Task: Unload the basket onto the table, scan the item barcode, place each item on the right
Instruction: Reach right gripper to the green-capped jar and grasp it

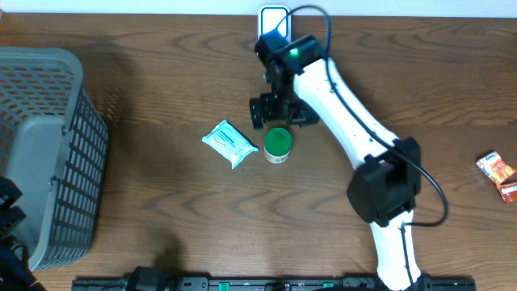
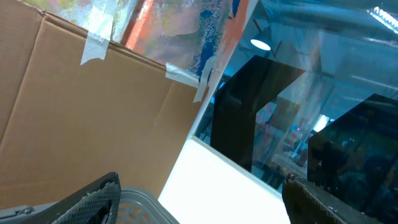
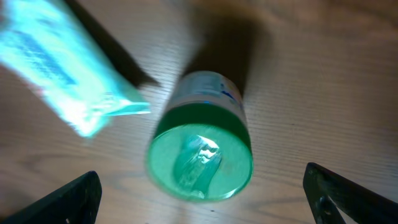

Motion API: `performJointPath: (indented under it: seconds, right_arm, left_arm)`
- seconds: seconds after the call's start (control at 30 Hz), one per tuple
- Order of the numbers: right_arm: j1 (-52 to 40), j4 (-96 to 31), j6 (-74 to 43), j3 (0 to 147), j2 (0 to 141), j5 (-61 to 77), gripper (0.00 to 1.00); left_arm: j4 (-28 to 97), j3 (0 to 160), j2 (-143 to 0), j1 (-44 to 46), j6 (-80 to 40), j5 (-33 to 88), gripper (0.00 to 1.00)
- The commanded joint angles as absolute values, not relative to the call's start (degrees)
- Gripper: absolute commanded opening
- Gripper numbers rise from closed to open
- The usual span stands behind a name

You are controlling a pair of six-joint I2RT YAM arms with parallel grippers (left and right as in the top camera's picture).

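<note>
Centrally placed item: green-lidded jar [image 1: 277,145], upright on the tabletop [image 1: 161,65], free of any grip.
Right fingers [image 3: 351,199]: spread wide, hovering above the jar, one either side of its lid, touching nothing.
Teal packet [image 1: 230,144]: lying flat just beside the jar, on its left in the overhead view.
Left fingers [image 2: 90,199]: spread wide, empty, near the grey basket [image 1: 48,153] at the tabletop's left end.
Red wrapper [image 1: 497,174]: well apart, near the right edge.
</note>
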State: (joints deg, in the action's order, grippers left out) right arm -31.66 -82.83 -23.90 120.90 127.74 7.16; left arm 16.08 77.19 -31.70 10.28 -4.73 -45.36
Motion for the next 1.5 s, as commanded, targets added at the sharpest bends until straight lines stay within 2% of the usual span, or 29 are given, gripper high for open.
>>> performJointPath:
  seconds: [0.0,0.6,0.63,0.77,0.87,1.0,1.2,1.37,1.47]
  right_arm:
    - [-32.36,-82.7,-23.0,119.0,129.29,5.85,0.99]
    - [-34.72,-69.52,-22.28,104.38,130.56,0.45,0.99]
    - [-34.72,-69.52,-22.26,104.38,130.56,0.19,0.98]
    - [-34.72,-69.56,-22.24,104.38,130.56,-1.3,0.79]
    - [-34.72,-69.23,-22.24,104.38,130.56,-1.32,0.72]
    - [-34.72,-68.79,-22.26,104.4,130.56,-1.02,0.58]
    - [-34.35,-75.37,-22.24,107.85,130.52,0.93,0.57]
    - [-32.51,-86.37,-22.15,117.03,130.52,8.45,0.56]
    - [-30.79,-92.62,-18.22,121.93,130.52,16.53,0.56]
  left_arm:
    - [15.81,77.08,-31.27,10.02,-5.23,-45.87,0.83]
    - [15.84,77.08,-31.2,10.02,-5.23,-45.87,0.83]
    - [15.84,77.08,-31.2,10.02,-5.21,-45.87,0.83]
    - [15.86,77.08,-31.2,10.04,-5.21,-45.87,0.83]
    - [16.1,77.08,-31.2,10.02,-5.23,-45.87,0.83]
    - [16.21,77.08,-31.2,10.04,-5.23,-45.87,0.83]
    - [16.25,77.08,-31.2,10.04,-5.23,-45.87,0.83]
    - [16.45,77.08,-31.2,10.04,-5.23,-45.87,0.83]
    - [16.45,77.08,-31.2,10.04,-5.23,-45.87,0.83]
